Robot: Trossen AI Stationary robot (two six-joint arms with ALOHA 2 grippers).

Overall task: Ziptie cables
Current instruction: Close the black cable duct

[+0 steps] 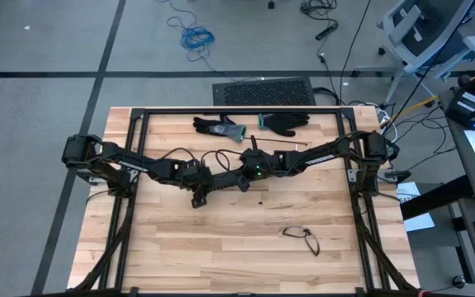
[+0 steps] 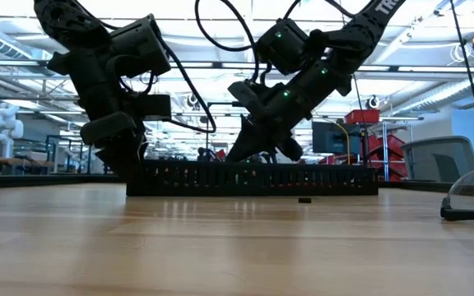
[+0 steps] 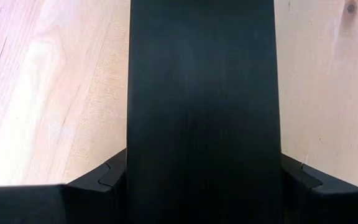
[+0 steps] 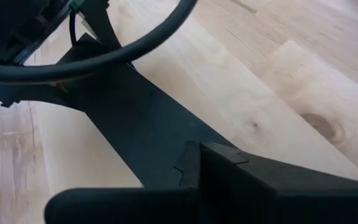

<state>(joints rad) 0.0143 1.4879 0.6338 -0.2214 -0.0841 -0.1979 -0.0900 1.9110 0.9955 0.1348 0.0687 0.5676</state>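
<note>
You won't find the cables in any of these views. Through the slots of the black duct (image 2: 253, 178), the low view shows a few tiny reddish and pale glints. They are too small to say whether they are wires, so neither where the cables lie nor which way they point can be told.

The duct itself lies flat near the middle of the table (image 1: 221, 247), with its long axis running at a slant to the near edge. From above you can barely see it, because both arms meet over it and cover almost its whole length.

Your left gripper (image 3: 204, 177) is at one end of the duct. Its two fingers (image 3: 114, 177) sit against opposite sides of the duct and clamp the strip between them. The strip fills the middle of that wrist view and hides whatever is inside the channel.

Your right gripper (image 4: 197, 168) comes down at a slant toward the middle stretch of the duct, and its fingers are pressed together with nothing between them. Whether its tips touch the duct isn't clear.

A pair of gloves (image 1: 285, 124) lies along the far edge. Glasses (image 1: 302, 238) lie toward the near right corner, well apart from the arms.
</note>
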